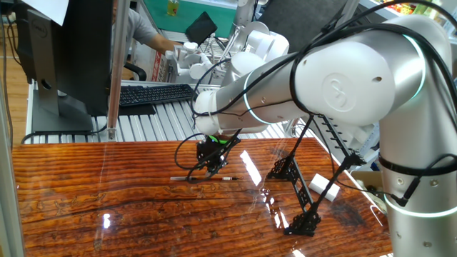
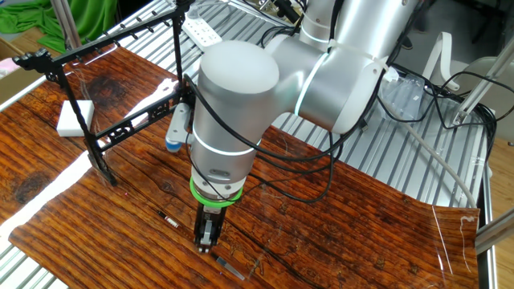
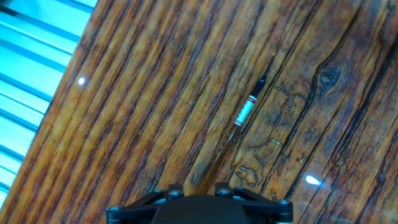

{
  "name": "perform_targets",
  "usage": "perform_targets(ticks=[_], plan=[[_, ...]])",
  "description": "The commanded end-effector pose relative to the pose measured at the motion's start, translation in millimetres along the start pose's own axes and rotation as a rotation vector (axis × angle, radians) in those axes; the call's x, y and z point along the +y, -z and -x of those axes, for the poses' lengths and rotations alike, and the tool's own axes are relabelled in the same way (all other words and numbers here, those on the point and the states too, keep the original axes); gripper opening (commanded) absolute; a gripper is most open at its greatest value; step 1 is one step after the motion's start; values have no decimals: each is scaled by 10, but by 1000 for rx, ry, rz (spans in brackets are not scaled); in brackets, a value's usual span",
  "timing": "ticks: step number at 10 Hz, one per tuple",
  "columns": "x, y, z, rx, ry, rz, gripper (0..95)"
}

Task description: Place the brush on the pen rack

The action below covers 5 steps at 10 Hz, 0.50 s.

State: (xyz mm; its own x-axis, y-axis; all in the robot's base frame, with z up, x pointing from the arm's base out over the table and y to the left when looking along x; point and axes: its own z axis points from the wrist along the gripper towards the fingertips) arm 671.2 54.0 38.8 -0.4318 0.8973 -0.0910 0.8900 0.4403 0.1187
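In one fixed view you see the hand [image 1: 211, 168] pointing straight down at the worktop [image 1: 93, 214], right over the middle of the brush [image 1: 203, 178], which lies flat on the wood. The pen rack [image 1: 300, 187] stands at about three o'clock from the hand, well apart from it.

In the other fixed view the hand [image 2: 207, 236] comes down between the two visible ends of the brush: one end [image 2: 168, 218] shows at about ten o'clock of the fingers, the other at about five o'clock. The pen rack [image 2: 120, 132] is far away at about eleven o'clock, with a white block [image 2: 75, 117] beside it. I cannot tell whether the fingers already clench the brush or do not hold it yet.

In the hand view the brush [image 3: 244, 114] runs from the fingers toward one o'clock, and its pale band is easy to see. It rests on the worktop [image 3: 124, 93].

What could go wrong, in my judgement: the brush is very thin and lies flat, so the fingers may close above it and miss it, or press it so that it rolls away. If the grip is off the middle, the brush may tilt during the lift and slip out before it reaches the thin rods of the rack.
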Motion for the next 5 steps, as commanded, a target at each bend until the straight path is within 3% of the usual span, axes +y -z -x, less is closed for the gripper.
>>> perform_targets(ticks=[1, 5], plan=[[3, 7, 2, -3, 8, -2, 190], [3, 7, 2, -12, 30, -7, 190]])
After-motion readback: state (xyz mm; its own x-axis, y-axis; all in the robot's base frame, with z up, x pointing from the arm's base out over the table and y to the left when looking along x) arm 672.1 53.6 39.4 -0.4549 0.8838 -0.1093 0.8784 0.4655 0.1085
